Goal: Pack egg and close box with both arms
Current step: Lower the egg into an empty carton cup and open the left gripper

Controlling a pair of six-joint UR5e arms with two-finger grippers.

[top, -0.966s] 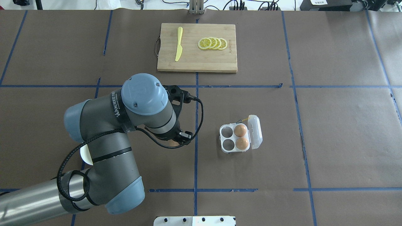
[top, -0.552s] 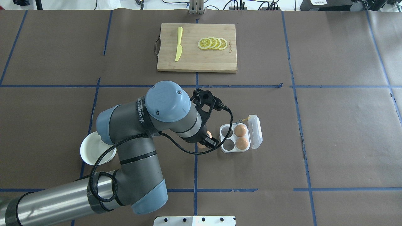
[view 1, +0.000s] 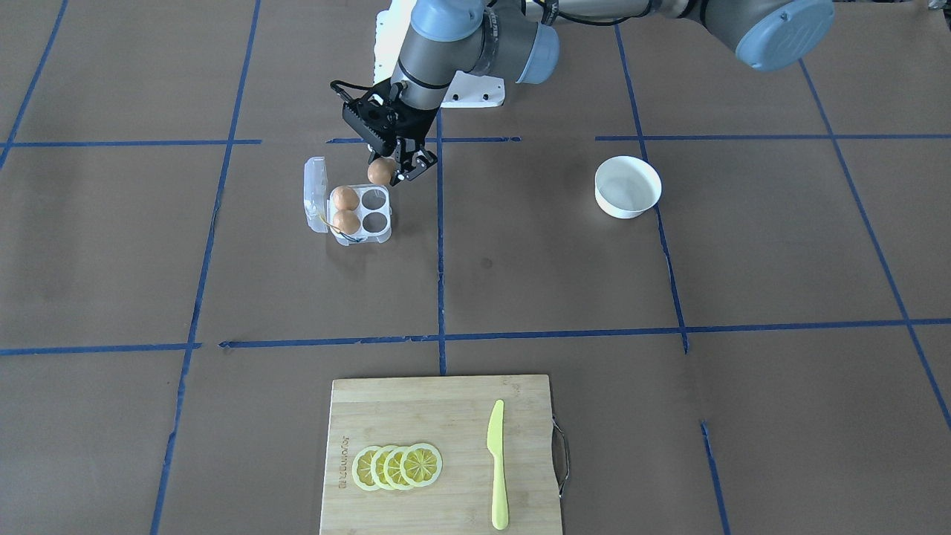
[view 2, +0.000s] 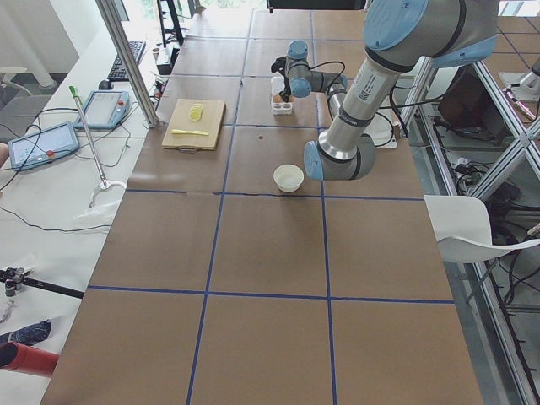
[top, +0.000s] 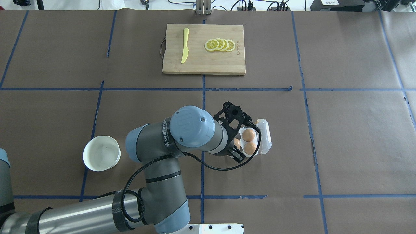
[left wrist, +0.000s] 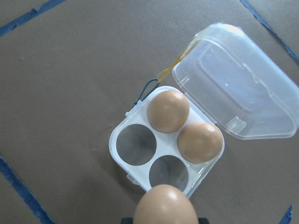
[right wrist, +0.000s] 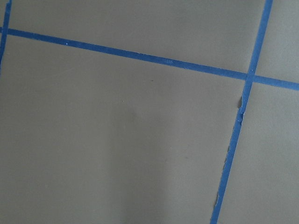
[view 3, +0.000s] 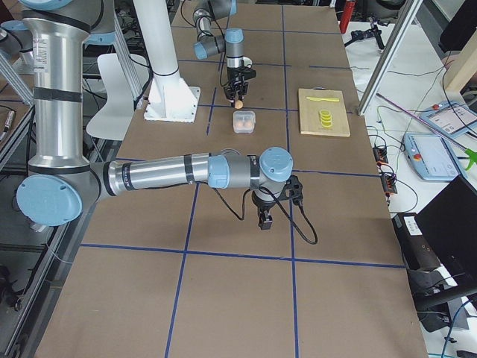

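Table [view 1: 743, 260]: brown paper, blue tape grid.
Left arm [top: 156, 162]: reaches over the box.
Right arm [view 3: 156, 175]: high over bare table, well apart from the box.
Cutting board [view 1: 416, 409]: carries lemon slices [view 1: 397, 467] and a knife [view 1: 497, 464].
Bowl [view 1: 628, 208]: white.
Box [view 1: 360, 209]: lid open; packed eggs [left wrist: 168, 111] fill the two cells beside the lid.
Left gripper [view 1: 386, 169]: clamped on the egg.
Right gripper [view 3: 264, 218]: width cannot be told.
Egg [left wrist: 166, 205]: held above the box's unfilled side.

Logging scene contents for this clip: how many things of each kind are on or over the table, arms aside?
Eggs: 3
Box: 1
Bowl: 1
Board: 1
Knife: 1
Lemon slices: 4
Total: 11
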